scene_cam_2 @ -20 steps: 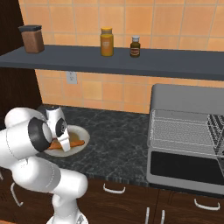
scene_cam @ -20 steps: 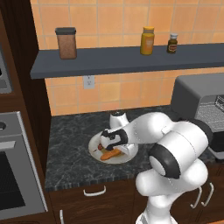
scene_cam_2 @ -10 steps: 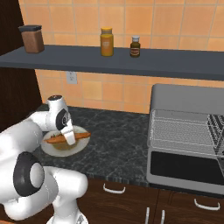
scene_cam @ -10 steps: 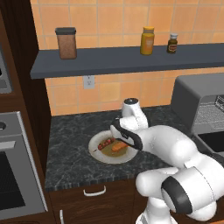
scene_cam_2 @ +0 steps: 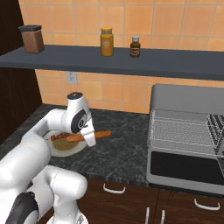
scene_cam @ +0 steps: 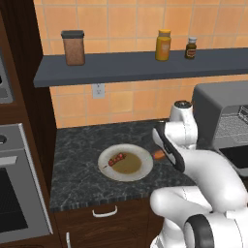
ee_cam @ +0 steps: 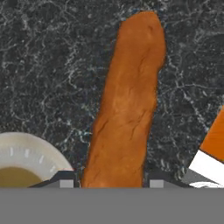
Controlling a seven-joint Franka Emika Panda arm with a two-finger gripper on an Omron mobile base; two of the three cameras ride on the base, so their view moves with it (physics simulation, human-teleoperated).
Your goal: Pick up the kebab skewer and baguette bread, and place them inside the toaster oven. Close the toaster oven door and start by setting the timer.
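the claw, clamped on the baguette, has lifted it off the plate and out over the bench; grip looks firm. the skewer stays on the plate.

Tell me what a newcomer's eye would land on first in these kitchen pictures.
The orange-brown baguette bread stands out first, held between the fingers of the gripper above the dark speckled counter, just off the plate. Next comes the kebab skewer, lying on the left part of that plate. At the right the grey toaster oven stands with its door down and wire rack showing.
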